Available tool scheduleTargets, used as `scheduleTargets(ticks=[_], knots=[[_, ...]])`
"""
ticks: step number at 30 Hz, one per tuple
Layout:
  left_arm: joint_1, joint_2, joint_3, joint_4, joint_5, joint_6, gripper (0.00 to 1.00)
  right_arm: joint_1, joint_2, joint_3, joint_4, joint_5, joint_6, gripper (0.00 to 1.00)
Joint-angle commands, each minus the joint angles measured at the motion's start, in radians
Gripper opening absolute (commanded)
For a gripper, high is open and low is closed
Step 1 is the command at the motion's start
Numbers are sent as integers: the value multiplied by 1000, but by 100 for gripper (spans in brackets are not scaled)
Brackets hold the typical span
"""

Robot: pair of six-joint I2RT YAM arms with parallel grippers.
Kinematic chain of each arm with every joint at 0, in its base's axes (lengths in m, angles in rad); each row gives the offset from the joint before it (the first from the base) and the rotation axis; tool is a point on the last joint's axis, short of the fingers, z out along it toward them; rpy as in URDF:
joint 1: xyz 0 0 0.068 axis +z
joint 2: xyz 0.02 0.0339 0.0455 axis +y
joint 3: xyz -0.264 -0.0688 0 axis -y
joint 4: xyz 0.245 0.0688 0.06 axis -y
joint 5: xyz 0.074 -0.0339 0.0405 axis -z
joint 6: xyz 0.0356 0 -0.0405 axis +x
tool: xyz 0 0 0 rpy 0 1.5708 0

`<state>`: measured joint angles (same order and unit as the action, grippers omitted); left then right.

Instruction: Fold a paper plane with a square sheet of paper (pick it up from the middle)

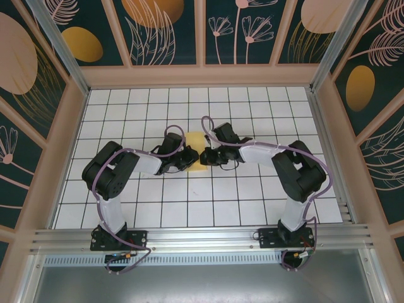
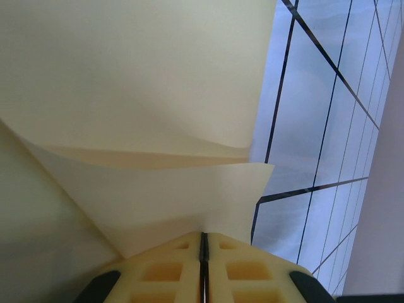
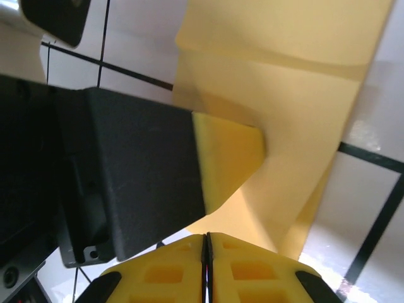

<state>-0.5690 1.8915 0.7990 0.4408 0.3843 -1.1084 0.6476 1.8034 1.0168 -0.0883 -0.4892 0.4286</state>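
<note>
**Both pincers clenched at the paper, mid-worktop**

- The square sheet of paper [image 1: 195, 138] sits near the middle of the white gridded worktop [image 1: 252, 202]. In the top view the two arms meet over it, so just yellow strips show above and below the wrists.
- It's not flat. The left wrist view shows at least two layers: an upper one arching over, and a lower flap narrowing down to the fingertips. The right wrist view shows creased, overlapping yellow panels lying across a grid line.
- The left pincer [image 1: 189, 158] is clenched, with no gap along the seam between its fingers. In its own camera the lower flap runs right into the tips, so it reads as nipping the paper's edge.
- The right pincer [image 1: 206, 156] is also clenched, fingers pressed together. The paper's lower edge reaches its tips, but I can't tell whether any paper is caught between them.
- The pincers are tip to tip, very close. In the right wrist view, the left one's black body and one of its yellow fingers [image 3: 230, 154] lie across the sheet, with the tip on the yellow.
- Both arms come in low from opposite sides, elbows out.
</note>
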Motion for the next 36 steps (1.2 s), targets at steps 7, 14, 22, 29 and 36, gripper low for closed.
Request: scheduleTargets(ticks=[7, 14, 22, 29, 36], knots=[[-6, 34, -1, -45, -36, -20, 10, 4, 46, -1, -30, -9, 10, 9], [-6, 37, -4, -43, -40, -25, 10, 6, 64, -2, -42, 26, 4, 8], [-6, 37, -2, -48, -45, -24, 10, 0, 74, -4, -58, 59, 9, 8], [-6, 37, -4, -49, -47, -26, 11, -7, 80, -9, -70, 63, 4, 8], [-6, 37, -3, -52, -53, -27, 11, -10, 85, -19, -97, 64, 0, 8]])
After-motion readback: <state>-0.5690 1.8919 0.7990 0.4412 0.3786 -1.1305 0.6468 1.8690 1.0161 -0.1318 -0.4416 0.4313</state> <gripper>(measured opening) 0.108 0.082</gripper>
